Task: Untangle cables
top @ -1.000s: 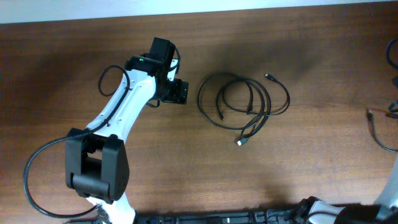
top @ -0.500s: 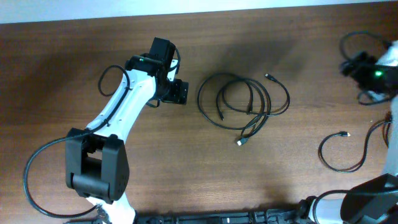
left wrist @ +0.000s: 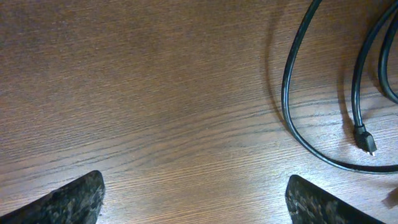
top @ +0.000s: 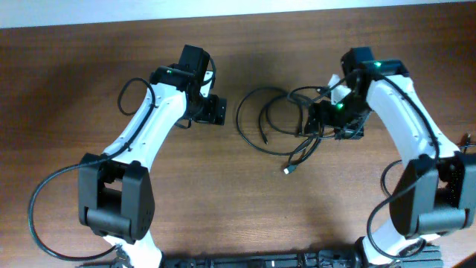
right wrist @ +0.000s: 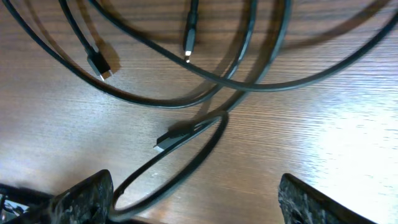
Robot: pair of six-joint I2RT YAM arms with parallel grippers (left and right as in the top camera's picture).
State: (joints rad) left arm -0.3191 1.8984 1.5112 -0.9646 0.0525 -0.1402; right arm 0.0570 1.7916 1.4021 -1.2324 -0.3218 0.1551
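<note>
The cables [top: 301, 155] lie in a tangle of thin black loops in the middle of the wooden table. My left gripper [top: 215, 111] sits just left of the tangle. In the left wrist view the left gripper [left wrist: 196, 208] is open over bare wood, with one cable's curve [left wrist: 287, 109] and a plug end [left wrist: 364, 139] off to the right. My right gripper [top: 336, 119] hangs over the tangle's right side. In the right wrist view the right gripper [right wrist: 196, 202] is open, and a cable loop [right wrist: 186, 165] with a plug [right wrist: 166, 141] lies between its fingers, nearer the left finger [right wrist: 84, 196].
The table [top: 223, 201] is dark wood, with a pale strip along its far edge. A black cord's curve [top: 384, 190] shows beside the right arm's base at the lower right, partly hidden by the arm.
The right arm has swung in from the right edge to above the tangle's right side, with its gripper now open. The left arm has not moved.
</note>
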